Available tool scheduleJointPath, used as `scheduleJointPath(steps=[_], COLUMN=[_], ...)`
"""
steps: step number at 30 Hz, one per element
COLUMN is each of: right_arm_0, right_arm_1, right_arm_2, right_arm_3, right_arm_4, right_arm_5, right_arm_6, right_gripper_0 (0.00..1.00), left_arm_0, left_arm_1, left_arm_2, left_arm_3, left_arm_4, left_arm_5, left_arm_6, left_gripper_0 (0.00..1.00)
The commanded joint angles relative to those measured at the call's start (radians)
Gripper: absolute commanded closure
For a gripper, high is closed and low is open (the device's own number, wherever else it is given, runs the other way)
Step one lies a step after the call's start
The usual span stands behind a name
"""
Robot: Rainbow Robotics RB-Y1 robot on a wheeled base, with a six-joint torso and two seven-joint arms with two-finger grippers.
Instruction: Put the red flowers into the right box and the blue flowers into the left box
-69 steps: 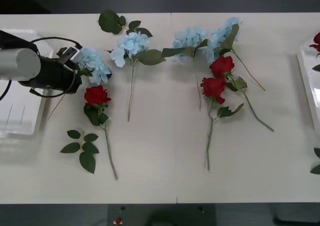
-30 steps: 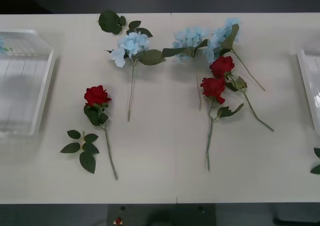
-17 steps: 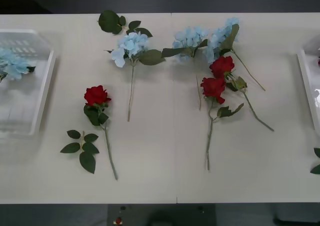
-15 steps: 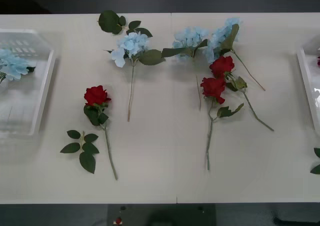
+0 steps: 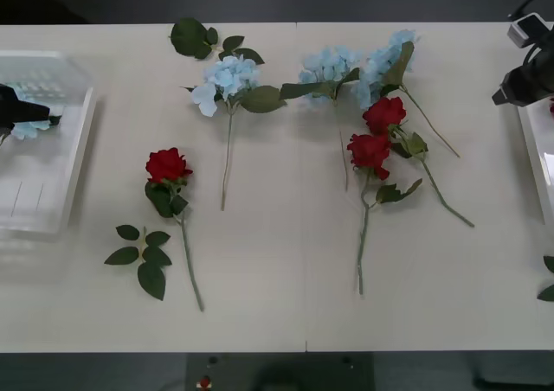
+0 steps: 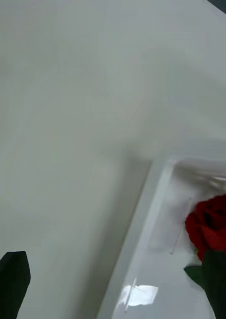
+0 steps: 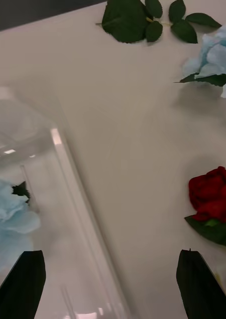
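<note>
Both arms have come back into the front view since half a second ago: the left pincer [image 5: 17, 112] now shows at the left edge over the left box [image 5: 74, 162], and the right arm appears at the far right by the right box [image 5: 532, 140]. The left pincer [image 7: 110, 284] is open, its two black fingers wide apart with nothing between them, above the box's rim; a blue hydrangea cluster [image 7: 11, 224] lies inside that tray. The right pincer [image 6: 118, 286] is open too, straddling the near rim of the right box [image 6: 138, 224], where a red rose [image 6: 215, 232] rests inside. On the worktop [image 5: 277, 270], three blue flowers [image 5: 227, 78] lie in a row toward the far side, their stems pointing toward the robot. Two red flowers [image 5: 370, 150] lie close together just below the rightmost clusters, and a third rose [image 5: 167, 163] lies apart on the left, near the left box. One loose leaf sprig [image 5: 143, 257] sits beside that rose's stem, another [image 5: 195, 36] at the far edge.
</note>
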Motion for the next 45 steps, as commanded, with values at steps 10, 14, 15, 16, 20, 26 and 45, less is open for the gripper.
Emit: scheduleJointPath(steps=[10,14,15,16,20,26,45], right_arm_0=[-0.020,-0.020,-0.020,-0.020,-0.020,-0.018,-0.018], right_arm_1=[0.136,0.194,0.206,0.222,0.255,0.292,0.295], right_arm_2=[0.046,0.046,0.044,0.044,0.044,0.024,-0.034], right_arm_3=[-0.065,-0.014,-0.004,0.007,0.038,0.071,0.097], right_arm_4=[0.053,0.070,0.076,0.085,0.097,0.110,0.097], right_arm_5=[-0.035,-0.090,-0.099,-0.113,-0.135,-0.155,-0.161], right_arm_6=[0.025,0.033,0.035,0.035,0.041,0.052,0.064], right_gripper_0=[0.00,0.00,0.00,0.00,0.00,0.00,1.00], left_arm_0=[-0.022,-0.006,-0.006,-0.008,-0.008,-0.043,-0.105], left_arm_1=[-0.107,-0.116,-0.118,-0.121,-0.151,-0.231,-0.403], left_arm_2=[-0.306,-0.377,-0.395,-0.415,-0.460,-0.526,-0.592], left_arm_3=[-0.089,-0.093,-0.095,-0.099,-0.127,-0.135,-0.029], left_arm_4=[-0.134,-0.195,-0.208,-0.229,-0.301,-0.453,-0.823], left_arm_5=[-0.116,-0.115,-0.115,-0.115,-0.115,-0.112,-0.066], left_arm_6=[0.441,0.550,0.575,0.607,0.711,0.826,0.908], left_gripper_0=[0.00,0.00,0.00,0.00,0.00,0.00,0.28])
